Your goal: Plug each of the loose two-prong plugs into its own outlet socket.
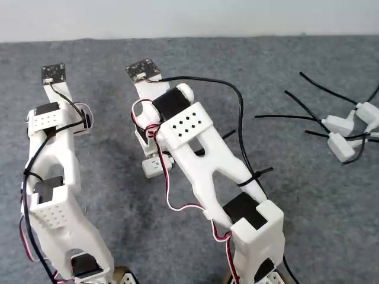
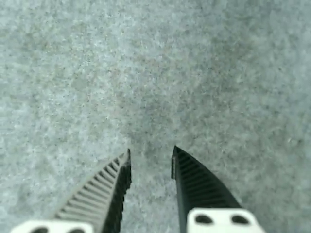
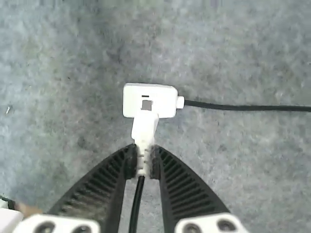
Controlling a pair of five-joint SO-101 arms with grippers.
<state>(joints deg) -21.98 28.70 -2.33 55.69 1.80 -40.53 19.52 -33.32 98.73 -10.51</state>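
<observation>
The right gripper (image 3: 142,162) is pinching the plug (image 3: 144,127), its long axis running straight from the fingers toward the socket (image 3: 163,100) below its tip (left gripper (image 2: 150,162) is hanging spread, empty)

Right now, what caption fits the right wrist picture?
End effector holding a white plug above its socket on grey carpet.

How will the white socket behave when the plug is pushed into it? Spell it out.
The socket is a small block lying loose on the mat, so it is probably light and may slide or pivot away from the plug in the right gripper. Its thin black cable looks floppy and likely anchors it little. The fuzzy mat may add friction.
</observation>
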